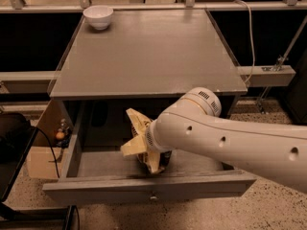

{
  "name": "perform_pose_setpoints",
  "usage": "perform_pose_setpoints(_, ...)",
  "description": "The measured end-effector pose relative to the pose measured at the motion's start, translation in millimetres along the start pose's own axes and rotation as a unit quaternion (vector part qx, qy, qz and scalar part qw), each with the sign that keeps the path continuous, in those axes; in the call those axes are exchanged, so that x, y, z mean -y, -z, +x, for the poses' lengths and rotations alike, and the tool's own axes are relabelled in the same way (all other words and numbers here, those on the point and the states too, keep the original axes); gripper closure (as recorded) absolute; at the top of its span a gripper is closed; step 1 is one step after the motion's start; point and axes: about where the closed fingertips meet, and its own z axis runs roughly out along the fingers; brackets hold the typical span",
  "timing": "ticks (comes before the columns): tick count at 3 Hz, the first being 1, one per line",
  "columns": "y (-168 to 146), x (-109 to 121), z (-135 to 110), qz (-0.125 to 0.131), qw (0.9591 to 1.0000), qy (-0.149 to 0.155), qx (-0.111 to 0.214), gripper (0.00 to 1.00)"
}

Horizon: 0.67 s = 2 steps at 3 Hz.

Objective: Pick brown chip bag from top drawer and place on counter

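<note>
The top drawer (96, 189) is pulled open below the counter (148, 51). The brown chip bag (136, 128) stands crumpled in the middle of the drawer, its dark brown body low behind my gripper's cream fingers. My white arm reaches in from the right. My gripper (160, 161) is down in the drawer right at the bag, its cream fingers open.
A small white bowl (98, 17) stands at the counter's back left corner. A cardboard box (45, 152) with small items sits on the floor to the left of the cabinet. A cable (249, 28) and a rail lie to the right.
</note>
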Motion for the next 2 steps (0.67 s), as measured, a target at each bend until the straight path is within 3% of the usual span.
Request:
perform_pose_setpoints(1,-8.7,1.3,-9.0,-0.002,1.0,0.001,0.006,0.0)
perform_pose_setpoints(2,-15.4,0.6,-14.1,-0.006,1.0,0.002,0.007,0.16)
